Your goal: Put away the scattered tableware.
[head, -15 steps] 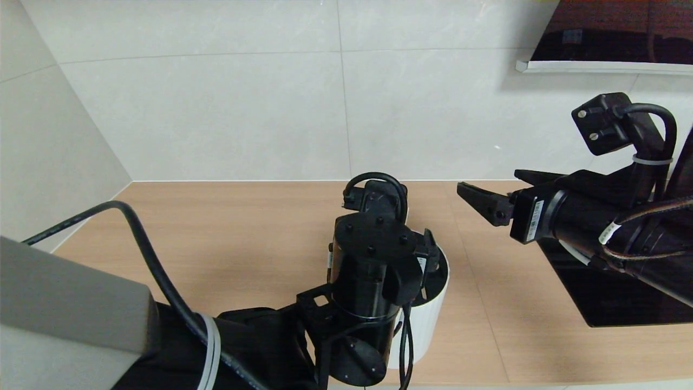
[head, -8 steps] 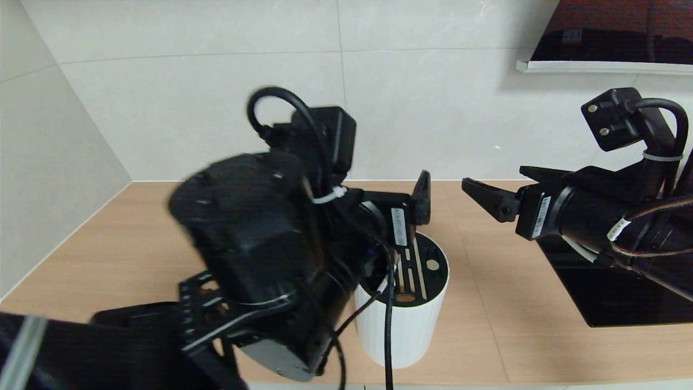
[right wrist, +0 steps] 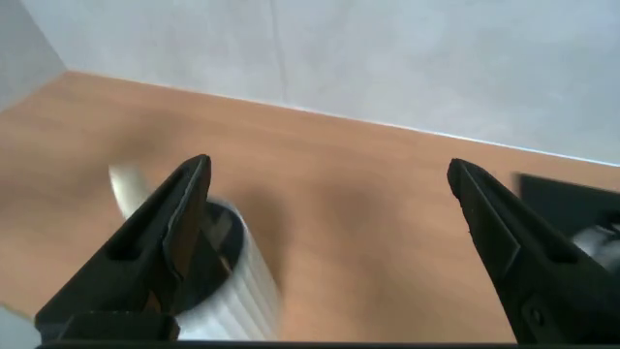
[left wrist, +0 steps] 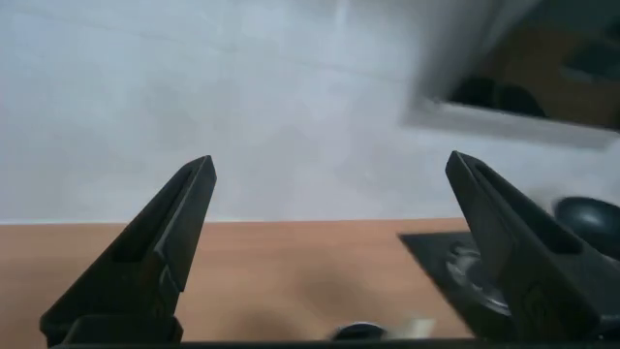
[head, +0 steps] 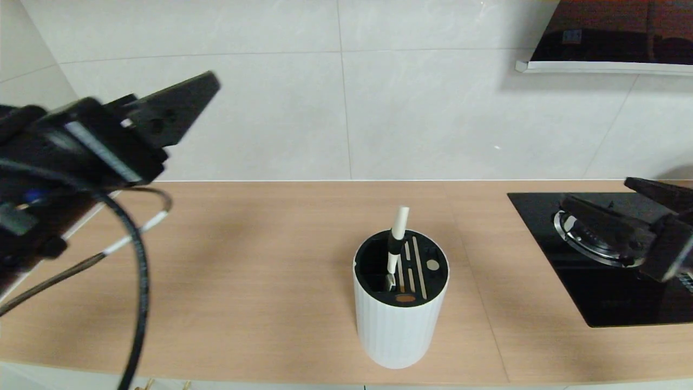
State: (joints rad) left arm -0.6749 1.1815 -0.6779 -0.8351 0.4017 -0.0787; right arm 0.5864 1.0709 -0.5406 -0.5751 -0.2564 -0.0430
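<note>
A white ribbed holder point(head: 399, 325) with a black slotted top stands on the wooden counter point(head: 243, 271) near its front edge. A utensil with a white handle point(head: 399, 225) stands upright in one of its openings, touched by nothing. My left gripper point(head: 178, 100) is open and empty, raised high at the far left, well away from the holder. My right gripper point(head: 598, 190) hangs open and empty over the stove at the right. In the right wrist view, the holder point(right wrist: 242, 286) and the utensil handle point(right wrist: 126, 184) lie beyond the open right gripper point(right wrist: 329, 170). The left wrist view has the open left gripper point(left wrist: 331, 167) facing the tiled wall.
A black cooktop point(head: 601, 303) with a round burner point(head: 587, 235) is set into the counter at the right. A range hood point(head: 612, 32) hangs at the top right. Grey tiled walls point(head: 270, 108) close off the back and left.
My left arm has lifted off the holder and swung up to the far left, leaving the white-handled utensil standing in it. My right arm has drawn back to the right.
</note>
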